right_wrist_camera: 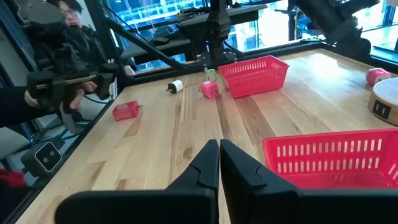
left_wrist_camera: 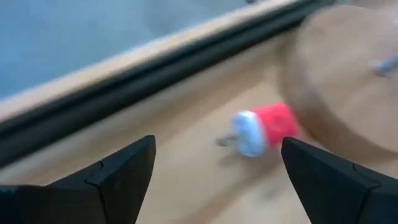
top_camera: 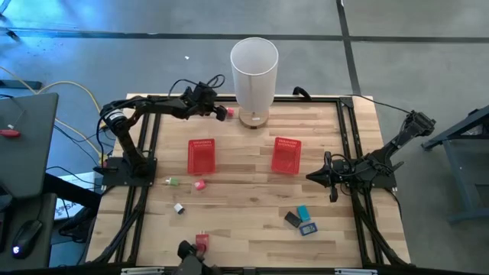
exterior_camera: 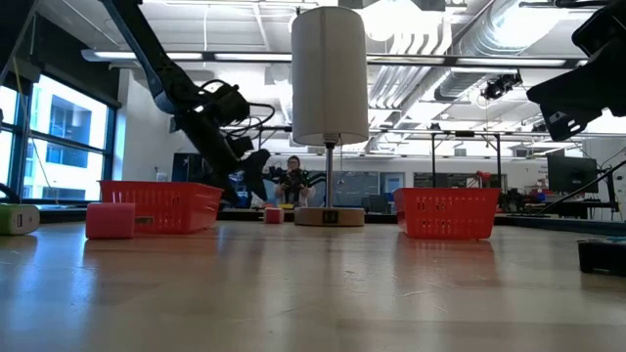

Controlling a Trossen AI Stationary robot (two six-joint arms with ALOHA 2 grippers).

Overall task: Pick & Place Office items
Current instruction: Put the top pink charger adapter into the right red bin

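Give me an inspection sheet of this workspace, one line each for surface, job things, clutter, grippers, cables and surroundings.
Surface: wooden table, dark frame along its edges.
Job's things: red and white item by the lamp base; pink item, green item, teal item and others loose on the table; both red baskets look empty.
Clutter: tall white lamp.
Grippers: left gripper open over the red and white item; right gripper shut, off to the side.
Cables: yellow cables off the table.
Surroundings: person beside the table.

Pale planked wood table (top_camera: 252,191), smooth and slightly glossy; red plastic mesh baskets (top_camera: 202,155); matt white cylinder (top_camera: 254,72).
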